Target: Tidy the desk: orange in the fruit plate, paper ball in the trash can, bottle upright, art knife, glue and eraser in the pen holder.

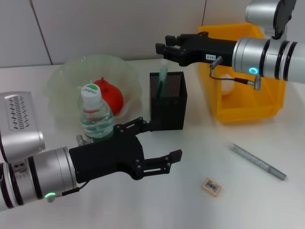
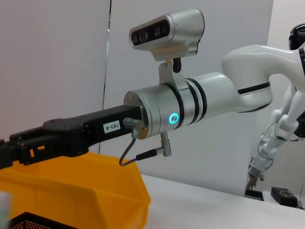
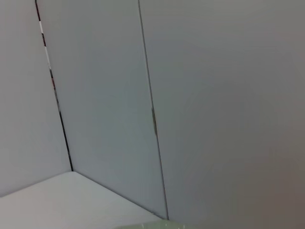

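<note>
The bottle (image 1: 96, 114) stands upright in front of the fruit plate (image 1: 62, 81), which holds the orange (image 1: 112, 95). My left gripper (image 1: 164, 140) is open and empty, over the table just right of the bottle. My right gripper (image 1: 162, 48) hovers above the pen holder (image 1: 167, 107), from which a green stick (image 1: 162, 81) pokes out. The eraser (image 1: 211, 186) and the silver art knife (image 1: 257, 161) lie on the table at the front right. A white lump (image 1: 227, 88), apparently the paper ball, lies in the trash can (image 1: 243, 109).
The left wrist view shows my right arm (image 2: 190, 105) reaching over the trash can (image 2: 95, 191) and the pen holder's rim (image 2: 28, 222). The right wrist view shows only the wall, bare table and a sliver of the fruit plate (image 3: 152, 225).
</note>
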`<act>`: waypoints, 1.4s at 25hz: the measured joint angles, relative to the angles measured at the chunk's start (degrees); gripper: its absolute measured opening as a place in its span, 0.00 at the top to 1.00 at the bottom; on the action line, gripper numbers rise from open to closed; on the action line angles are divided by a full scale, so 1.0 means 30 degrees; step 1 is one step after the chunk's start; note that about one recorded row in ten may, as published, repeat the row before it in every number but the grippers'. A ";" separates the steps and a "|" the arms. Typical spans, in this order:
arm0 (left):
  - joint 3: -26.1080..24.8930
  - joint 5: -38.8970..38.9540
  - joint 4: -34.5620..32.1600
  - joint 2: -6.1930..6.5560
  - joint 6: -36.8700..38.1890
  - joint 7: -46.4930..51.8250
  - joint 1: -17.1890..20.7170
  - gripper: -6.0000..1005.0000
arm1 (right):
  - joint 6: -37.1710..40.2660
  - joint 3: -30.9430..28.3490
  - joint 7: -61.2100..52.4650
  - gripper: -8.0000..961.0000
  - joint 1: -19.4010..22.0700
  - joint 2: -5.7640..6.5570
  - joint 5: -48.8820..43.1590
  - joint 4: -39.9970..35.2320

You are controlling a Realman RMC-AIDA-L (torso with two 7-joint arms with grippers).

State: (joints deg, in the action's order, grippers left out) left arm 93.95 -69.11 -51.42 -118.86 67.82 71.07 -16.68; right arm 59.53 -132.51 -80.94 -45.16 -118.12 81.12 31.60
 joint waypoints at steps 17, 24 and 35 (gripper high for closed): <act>-0.0249 -0.0113 0.0003 0.0163 0.1150 0.0098 0.0161 0.13 | 0.2105 0.0899 -0.1412 0.31 0.3042 -0.0248 0.0553 0.5393; -0.1307 -0.0462 0.0002 0.0360 0.2420 0.0101 0.0325 0.13 | 0.3814 0.2579 -0.3517 0.31 0.6661 -0.0309 0.0486 1.0195; -0.5106 -0.1801 0.1144 0.0437 0.5542 -0.0196 0.0602 0.13 | 0.6383 0.3648 -0.8199 0.31 1.0056 -0.0292 -0.2882 1.4416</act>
State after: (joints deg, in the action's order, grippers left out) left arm 78.63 -74.52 -47.99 -117.55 84.45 70.48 -14.87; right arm 78.68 -121.57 -105.54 -15.00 -119.00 72.47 74.85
